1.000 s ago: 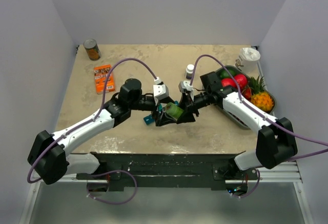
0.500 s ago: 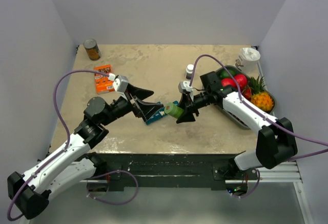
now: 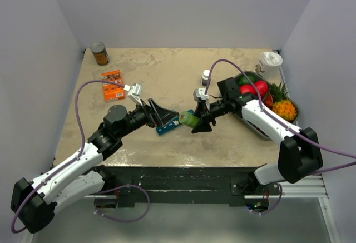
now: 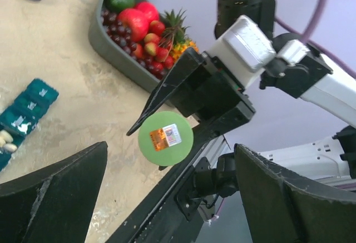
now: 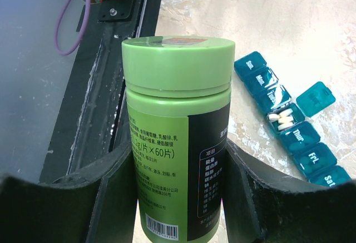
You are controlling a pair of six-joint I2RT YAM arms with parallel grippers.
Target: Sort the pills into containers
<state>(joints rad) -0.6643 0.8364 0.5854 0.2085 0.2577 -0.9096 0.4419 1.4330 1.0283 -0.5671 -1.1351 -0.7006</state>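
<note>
Two grippers face each other over the middle of the table (image 3: 156,70). The right gripper (image 3: 196,122) is clamped on a green pill bottle (image 5: 177,137), lid on, cap turned toward the left arm. The left gripper (image 4: 172,198) is spread wide and holds nothing. The teal pill organiser (image 5: 286,122) lies flat on the table just beside the bottle, one lid raised, white pills (image 5: 280,118) in that compartment

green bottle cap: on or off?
On. Right wrist view shows the cap seated flush on the green bottle, which the right pincer grips.
</note>
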